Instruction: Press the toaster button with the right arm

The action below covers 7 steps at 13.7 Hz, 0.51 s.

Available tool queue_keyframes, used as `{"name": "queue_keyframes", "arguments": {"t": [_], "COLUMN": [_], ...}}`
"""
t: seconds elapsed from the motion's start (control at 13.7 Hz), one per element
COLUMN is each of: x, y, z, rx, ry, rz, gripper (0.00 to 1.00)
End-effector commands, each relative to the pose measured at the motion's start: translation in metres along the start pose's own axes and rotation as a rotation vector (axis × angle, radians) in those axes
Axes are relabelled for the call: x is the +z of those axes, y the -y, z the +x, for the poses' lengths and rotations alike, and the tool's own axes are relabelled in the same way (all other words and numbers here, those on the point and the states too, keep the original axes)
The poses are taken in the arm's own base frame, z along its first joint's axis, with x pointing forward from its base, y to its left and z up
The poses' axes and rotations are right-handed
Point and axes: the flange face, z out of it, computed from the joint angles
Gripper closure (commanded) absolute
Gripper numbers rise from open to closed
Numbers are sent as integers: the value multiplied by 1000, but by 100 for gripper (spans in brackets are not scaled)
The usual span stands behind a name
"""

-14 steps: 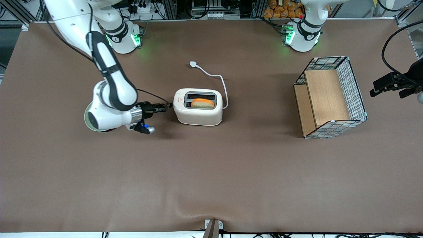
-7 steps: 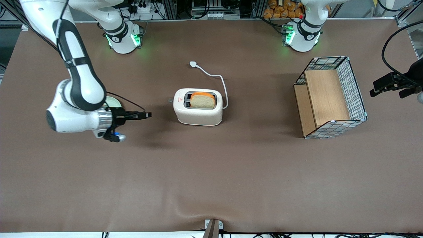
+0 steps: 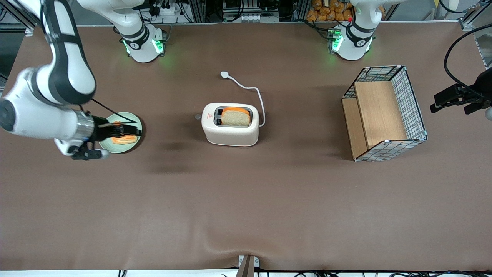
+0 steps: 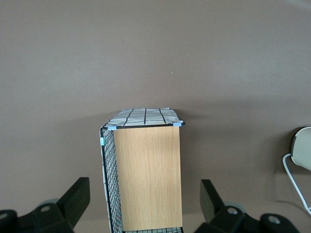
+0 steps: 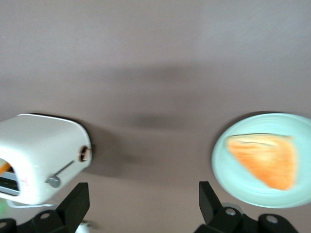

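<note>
Here, the right arm's black 2-finger pincer [image 3: 128, 131] hangs wide open and empty above a pale-green round plate [image 3: 134, 119] bearing an orange-crusted bread slice [image 5: 266, 159]. The cream-white rounded toaster [image 3: 230, 130], toast [image 3: 235, 117] in its slot, sits well apart near the middle of the brown tabletop [image 3: 246, 200], its small pale-grey round button [image 3: 198, 116] facing the pincer.

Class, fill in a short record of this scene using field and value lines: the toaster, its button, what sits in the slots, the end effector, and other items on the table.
toaster: cream-white, upright, mid-table
toaster button: small grey knob on the toaster's end face
slot contents: bread slice standing up out of one slot
end effector: open, above the green plate, apart from the toaster
plate contents: orange-crusted slice
cord: white plug lying unplugged on the table
other: wire basket toward the parked arm's end
</note>
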Motion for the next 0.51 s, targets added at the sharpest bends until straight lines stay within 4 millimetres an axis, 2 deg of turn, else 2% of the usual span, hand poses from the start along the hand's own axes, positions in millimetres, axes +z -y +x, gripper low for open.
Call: {"name": "queue_keyframes", "arguments": {"t": [0.0, 0.22, 0.37, 0.44], "x": [-49, -90, -109, -115], "y": [-11, -28, -48, -52], "z": [-26, -47, -59, -63], "rx": [-43, -75, -63, -55], "ry": [-72, -133, -132, -122], "rz": [-120, -197, -197, -202], "gripper": [0, 0, 0, 0]}}
